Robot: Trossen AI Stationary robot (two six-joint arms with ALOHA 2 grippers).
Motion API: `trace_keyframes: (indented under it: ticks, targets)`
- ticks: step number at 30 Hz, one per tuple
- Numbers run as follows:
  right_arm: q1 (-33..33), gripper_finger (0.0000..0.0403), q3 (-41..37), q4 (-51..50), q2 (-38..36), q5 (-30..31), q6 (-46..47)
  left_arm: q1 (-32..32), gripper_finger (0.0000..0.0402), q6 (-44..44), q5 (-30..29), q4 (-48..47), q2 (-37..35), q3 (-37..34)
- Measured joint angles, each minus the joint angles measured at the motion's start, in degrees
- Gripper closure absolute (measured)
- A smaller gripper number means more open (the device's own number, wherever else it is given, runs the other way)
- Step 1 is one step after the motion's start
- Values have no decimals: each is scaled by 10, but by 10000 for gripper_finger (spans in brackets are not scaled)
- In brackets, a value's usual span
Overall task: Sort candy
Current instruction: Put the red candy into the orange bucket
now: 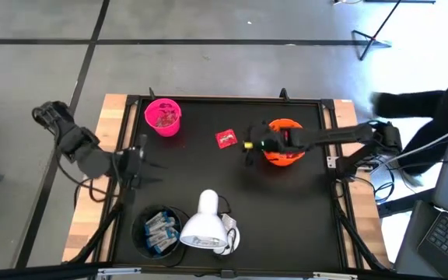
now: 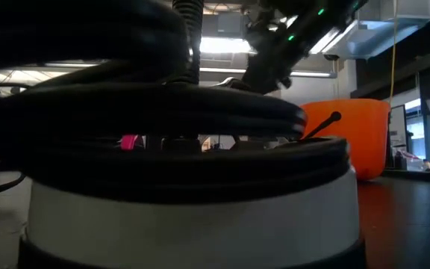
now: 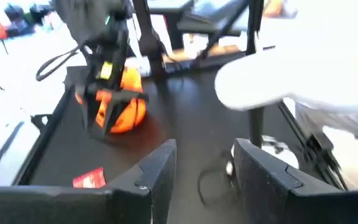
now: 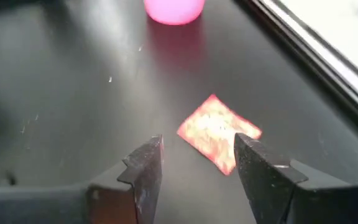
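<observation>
One red crinkly candy packet (image 1: 225, 138) lies flat on the black mat between the pink cup (image 1: 162, 117) and the orange cup (image 1: 283, 152). In the pink cup lie red candies; in the black cup (image 1: 160, 231) lie white-and-blue bars. My right gripper (image 1: 249, 148) reaches out over the orange cup's left rim, open; in its wrist view (image 4: 197, 146) the red packet (image 4: 216, 134) lies just ahead of the fingertips, untouched. My left gripper (image 1: 150, 162) hangs open and empty over the mat's left side, pointing toward the table's right (image 3: 204, 149).
A white lamp head (image 1: 204, 225) stands near the front edge beside the black cup and fills most of the low view. Bare mat lies between the pink and black cups. A person in dark clothing (image 1: 418, 109) is beyond the table's right edge.
</observation>
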Motion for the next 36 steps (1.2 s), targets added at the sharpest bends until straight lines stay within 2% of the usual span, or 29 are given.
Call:
trace_keyframes:
  ticks: [5,9,12,15,19,26,33,36]
  targets:
    - [-57,210,0,64,37,-71,-21,66,250,74,10,157,-65,-109]
    - [-82,210,0,88,75,-85,-39,107,250,107,16,272,-86,-166]
    - [-93,210,0,106,105,-100,-44,129,250,127,52,326,-86,-191]
    - [-97,204,7,106,132,-107,-44,149,250,129,81,349,-77,-200]
    - [-99,176,35,99,176,-114,-43,167,250,129,108,349,-64,-204]
    - [-99,124,127,38,260,-103,-42,181,250,127,132,354,-47,-203]
    - [-104,119,185,-21,326,-98,-26,180,250,113,133,355,-47,-203]
    - [-106,132,189,-35,332,-103,-14,180,250,113,133,359,-47,-203]
